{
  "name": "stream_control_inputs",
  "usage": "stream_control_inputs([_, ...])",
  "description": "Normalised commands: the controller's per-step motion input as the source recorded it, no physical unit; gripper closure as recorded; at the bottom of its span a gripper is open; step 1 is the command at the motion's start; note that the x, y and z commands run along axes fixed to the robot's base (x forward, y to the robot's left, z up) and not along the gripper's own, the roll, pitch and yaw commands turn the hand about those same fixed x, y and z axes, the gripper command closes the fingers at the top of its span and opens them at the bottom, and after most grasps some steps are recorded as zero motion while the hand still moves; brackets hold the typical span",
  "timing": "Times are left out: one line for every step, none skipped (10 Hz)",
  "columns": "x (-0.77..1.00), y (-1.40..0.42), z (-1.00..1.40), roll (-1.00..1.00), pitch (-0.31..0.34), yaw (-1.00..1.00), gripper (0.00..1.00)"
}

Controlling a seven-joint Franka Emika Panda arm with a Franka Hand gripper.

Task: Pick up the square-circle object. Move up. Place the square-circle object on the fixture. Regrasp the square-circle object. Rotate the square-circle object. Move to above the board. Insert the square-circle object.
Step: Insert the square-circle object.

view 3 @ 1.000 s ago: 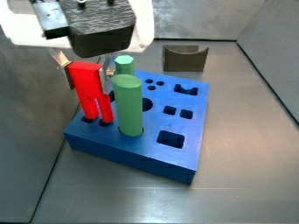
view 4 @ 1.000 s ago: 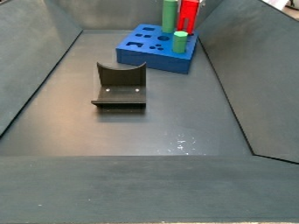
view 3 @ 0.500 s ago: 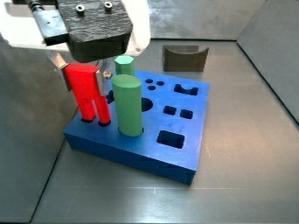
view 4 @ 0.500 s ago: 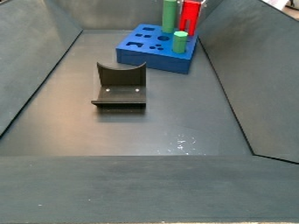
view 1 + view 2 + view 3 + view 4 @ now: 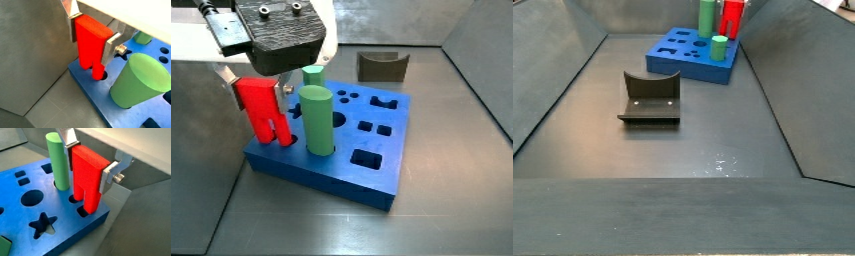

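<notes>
The gripper is showing a black boxy body under white arm casing (small screws on top), with flat silver fingers carrying bolts.

My gripper is hanging over the board's corner, its fingers closing on either side of the square-circle object, which is standing upright with its pronged end just off its holes in the board. A tall cylinder is standing just beside it. The fixture is sitting well apart, behind the board.
</notes>
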Motion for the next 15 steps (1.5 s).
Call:
stream_control_inputs([0.12, -0.01, -0.06, 0.00, -0.001, 0.00, 1.00])
stream_control_inputs([0.12, -0.06, -0.05, 0.00, 0.000, 0.00, 1.00])
stream_control_inputs([0.17, -0.11, -0.06, 0.00, -0.006, -0.01, 1.00])
stream_control_inputs([0.25, -0.08, -0.06, 0.02, 0.000, -0.06, 1.00])
stream_control_inputs([0.31, -0.01, -0.05, 0.00, 0.000, -0.06, 1.00])
stream_control_inputs([0.19, 0.00, 0.00, 0.00, 0.000, -0.03, 1.00])
stream_control_inputs([0.16, 0.00, 0.00, 0.00, 0.000, 0.00, 1.00])
stream_control_inputs([0.13, 0.00, 0.00, 0.00, 0.000, 0.00, 1.00])
stream_control_inputs([0.03, 0.00, 0.00, 0.00, 0.000, 0.00, 1.00])
stream_control_inputs([0.00, 0.00, -0.01, 0.00, 0.000, -0.01, 1.00])
stream_control_inputs([0.06, 0.00, -0.07, 0.00, 0.000, -0.19, 1.00])
stream_control_inputs([0.00, 0.00, -0.05, 0.02, 0.000, -0.21, 1.00])
stream_control_inputs([0.00, 0.00, -0.03, 0.00, 0.000, -0.08, 1.00])
stream_control_inputs([0.00, 0.00, -0.04, 0.00, 0.000, 0.00, 1.00])
stream_control_inputs([0.00, 0.06, -0.11, 0.00, 0.000, 0.00, 1.00])
